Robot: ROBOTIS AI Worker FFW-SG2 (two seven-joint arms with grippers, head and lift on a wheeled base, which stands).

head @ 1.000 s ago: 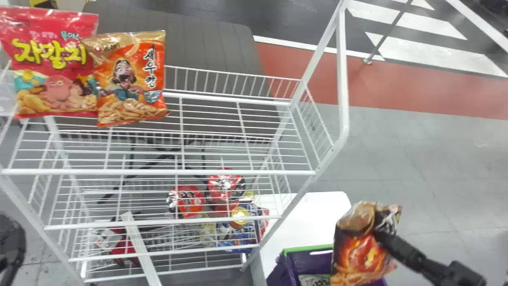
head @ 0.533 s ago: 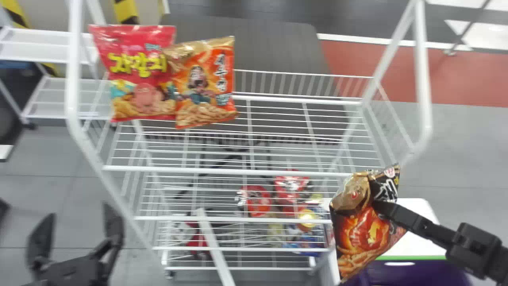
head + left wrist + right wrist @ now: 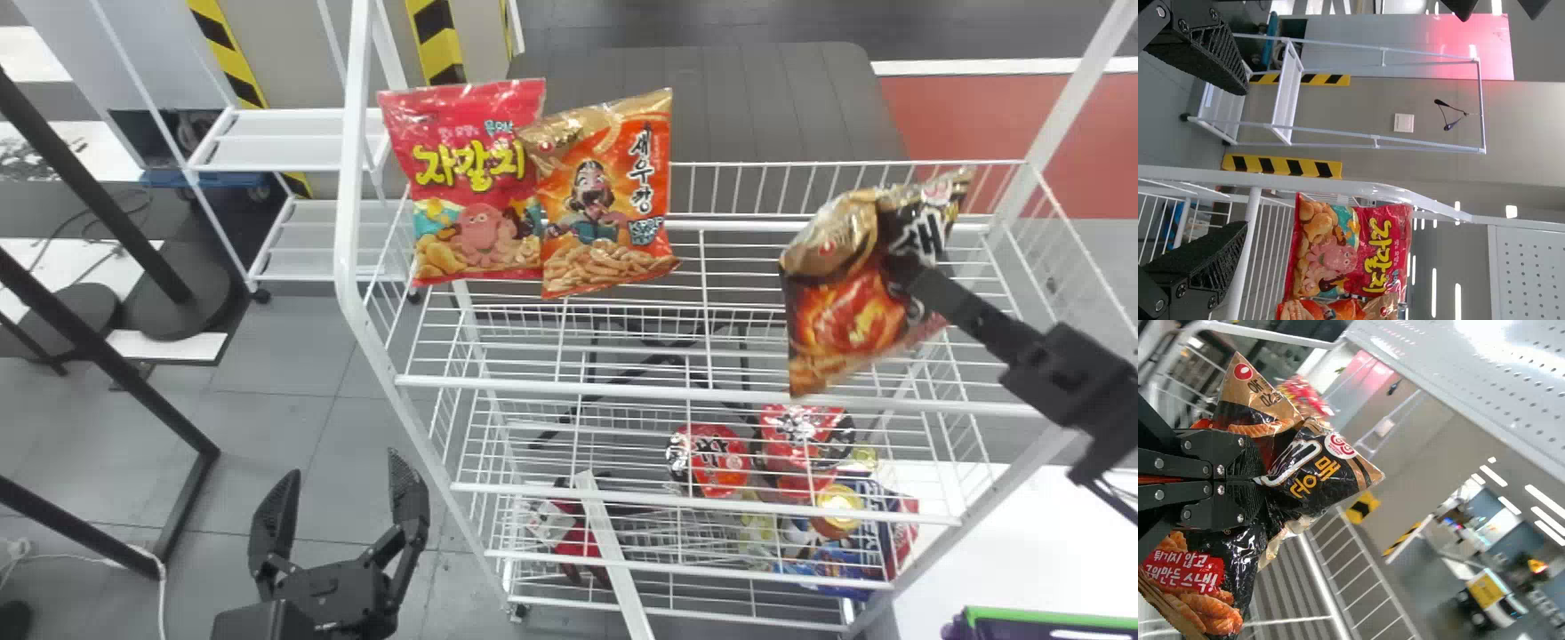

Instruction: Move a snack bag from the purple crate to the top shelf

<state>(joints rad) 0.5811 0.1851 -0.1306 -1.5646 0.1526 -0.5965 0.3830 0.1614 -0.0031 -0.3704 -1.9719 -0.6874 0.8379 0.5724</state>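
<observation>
The black-and-orange snack bag (image 3: 836,311) is being held near its upper side by the right gripper (image 3: 907,271), whose fingers are being pressed together on the crinkled film, while the left gripper (image 3: 342,471) is being held off beside the rack with its fingers spread. The bag is being presented over the right part of the top shelf (image 3: 551,383), its lower corner being seen at the front rail. For a good placing, that corner is best being brought well past the rail before any lowering, the bag being steered beside the orange bag (image 3: 613,196), without that one or the red bag (image 3: 471,191) being nudged. The grip is best being eased only once the weight is being borne by the wires. Compared with the earlier frames, the bag is no longer being held over the purple crate (image 3: 958,629); it is being carried across and up to the shelf, and the rack is being seen farther right.
</observation>
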